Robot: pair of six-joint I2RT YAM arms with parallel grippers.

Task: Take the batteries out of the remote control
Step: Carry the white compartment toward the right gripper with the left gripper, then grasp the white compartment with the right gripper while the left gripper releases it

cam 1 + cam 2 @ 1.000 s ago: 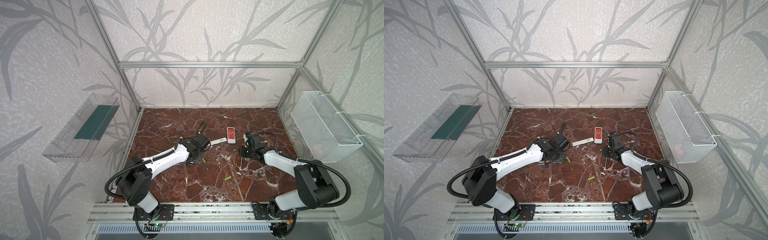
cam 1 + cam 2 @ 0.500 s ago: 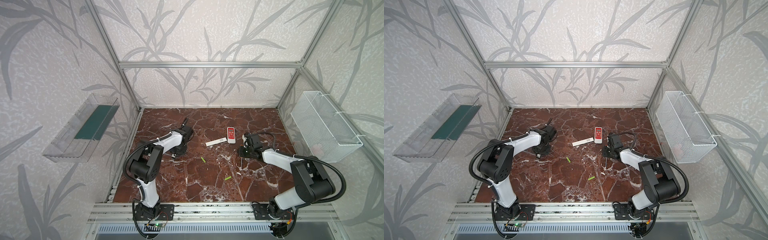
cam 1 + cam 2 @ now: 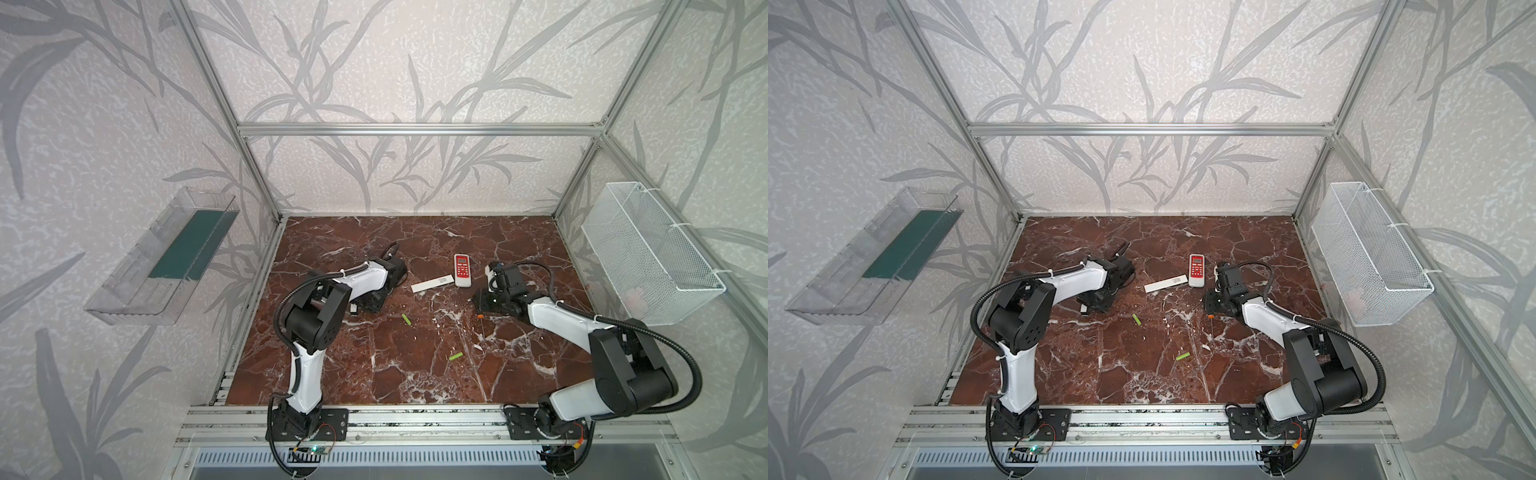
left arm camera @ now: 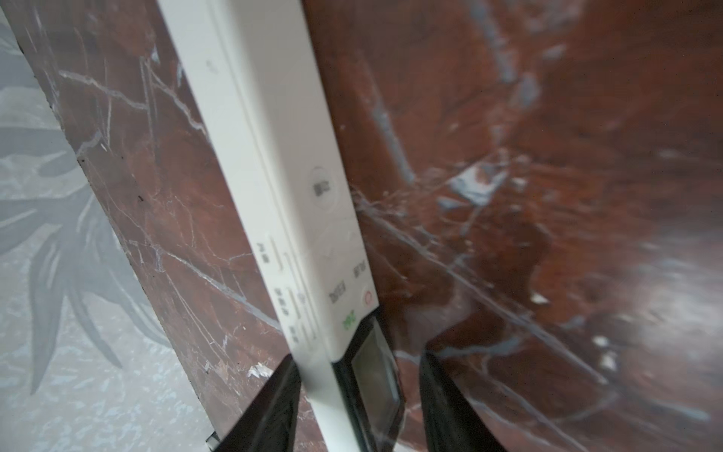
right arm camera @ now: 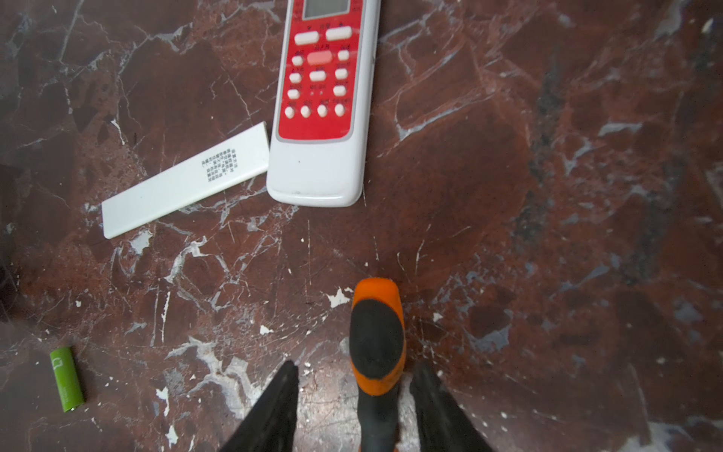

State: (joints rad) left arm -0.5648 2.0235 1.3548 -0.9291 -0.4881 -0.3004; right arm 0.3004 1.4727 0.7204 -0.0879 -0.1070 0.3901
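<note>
Left claw [image 4: 357, 356] stands open around a white remote [image 4: 281, 156]; right claw [image 5: 355, 364] open around the orange-black tool [image 5: 376, 340]. Two green batteries [image 3: 406, 319] lie mid-frame on the worktop [image 3: 415, 374].

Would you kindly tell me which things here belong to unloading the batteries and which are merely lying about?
For the job: green battery near the middle; green battery nearer the front; red remote; white remote; loose white cover; probably the orange-handled tool.
Just lying about: wire basket; clear tray.
</note>
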